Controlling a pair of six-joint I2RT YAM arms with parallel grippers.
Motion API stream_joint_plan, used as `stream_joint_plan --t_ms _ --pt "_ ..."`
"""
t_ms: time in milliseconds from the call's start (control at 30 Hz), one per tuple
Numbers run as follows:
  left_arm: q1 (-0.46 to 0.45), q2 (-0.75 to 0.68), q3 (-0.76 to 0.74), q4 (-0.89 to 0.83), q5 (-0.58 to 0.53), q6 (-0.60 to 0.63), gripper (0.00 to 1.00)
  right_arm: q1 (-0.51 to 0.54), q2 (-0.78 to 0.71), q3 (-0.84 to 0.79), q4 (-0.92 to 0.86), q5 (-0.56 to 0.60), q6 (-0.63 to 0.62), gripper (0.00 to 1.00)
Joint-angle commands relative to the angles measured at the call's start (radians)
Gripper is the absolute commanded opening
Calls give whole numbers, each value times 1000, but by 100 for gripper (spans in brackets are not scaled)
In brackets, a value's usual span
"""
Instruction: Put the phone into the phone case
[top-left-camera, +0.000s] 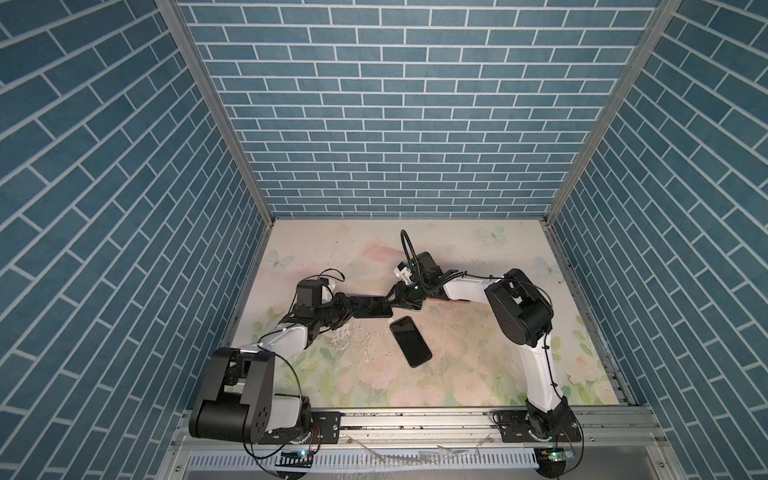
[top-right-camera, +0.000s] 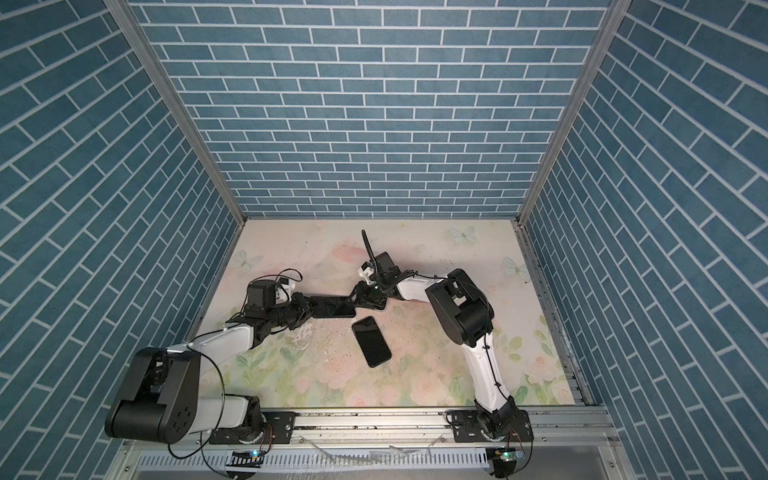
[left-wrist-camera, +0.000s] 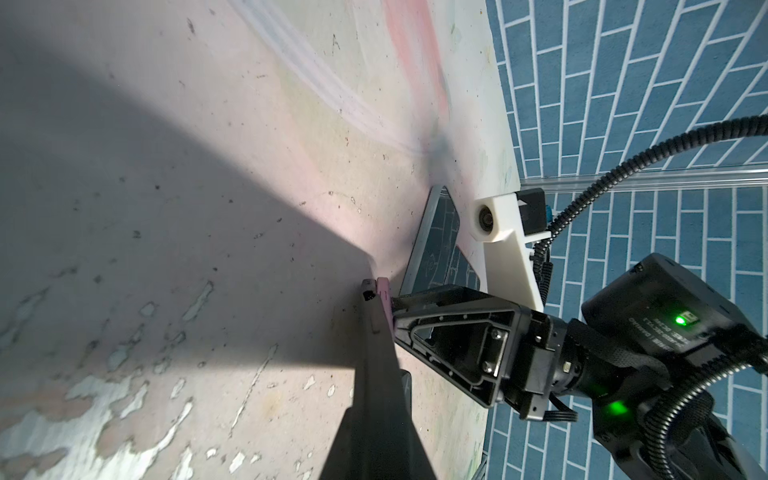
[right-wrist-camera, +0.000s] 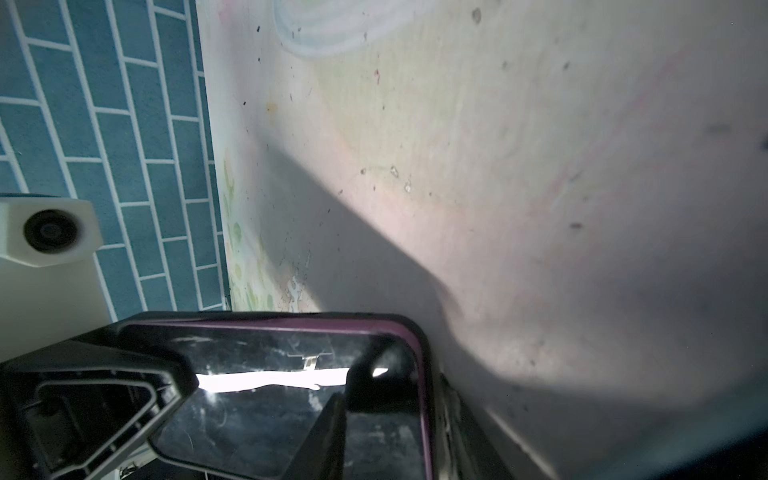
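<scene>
Apparently under way: phone (top-left-camera: 410, 341) is already partly in case (top-left-camera: 372, 309) held between arms. Left jaws clench case end; right jaws' state: cannot tell. Insertion not yet done.

Hard shadows cross the table (left-wrist-camera: 208, 124); glare streaks the phone (right-wrist-camera: 291, 399).

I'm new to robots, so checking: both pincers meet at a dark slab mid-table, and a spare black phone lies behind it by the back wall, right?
No: the spare black phone lies in front of the dark slab, toward the front rail. Both top views show it; the rest holds.
</scene>
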Motion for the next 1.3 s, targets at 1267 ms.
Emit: stream_joint_plan --t_ms 1267 --pt "-249 123 489 548 463 -329 0 -429 -699 -484 928 -530 507 53"
